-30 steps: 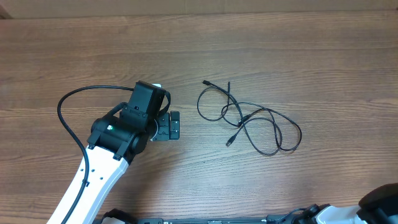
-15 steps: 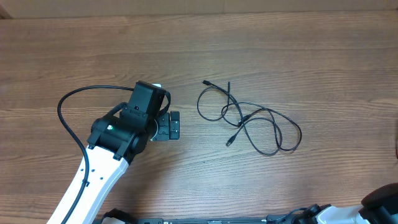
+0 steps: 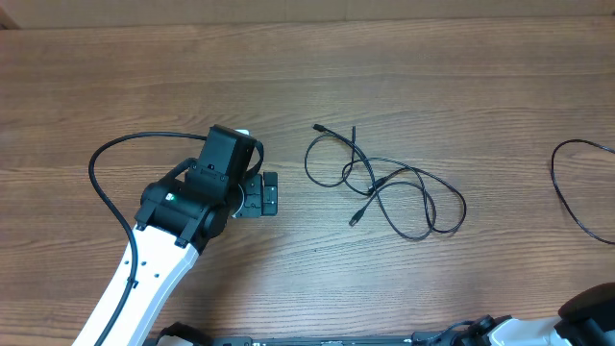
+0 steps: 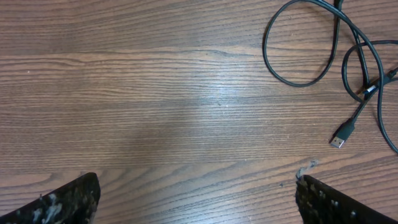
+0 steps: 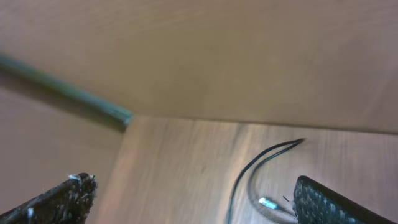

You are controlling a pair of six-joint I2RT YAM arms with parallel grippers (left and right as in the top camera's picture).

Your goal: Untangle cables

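A tangle of thin black cables lies in loops at the table's middle, with a plug end pointing toward the front. Another black cable curves alone at the right edge. My left gripper rests open just left of the tangle, not touching it. In the left wrist view the cables and a silvery-tipped plug sit ahead and to the right of the open left gripper. The blurred right wrist view shows the right gripper open above a cable and its plug.
The left arm's thick black wire arcs over the wooden table at the left. A dark part of the right arm shows at the bottom right corner. A green strip crosses the right wrist view.
A black cable now lies at the right edge of the overhead view, where none showed before. The left arm and the central tangle have not moved.
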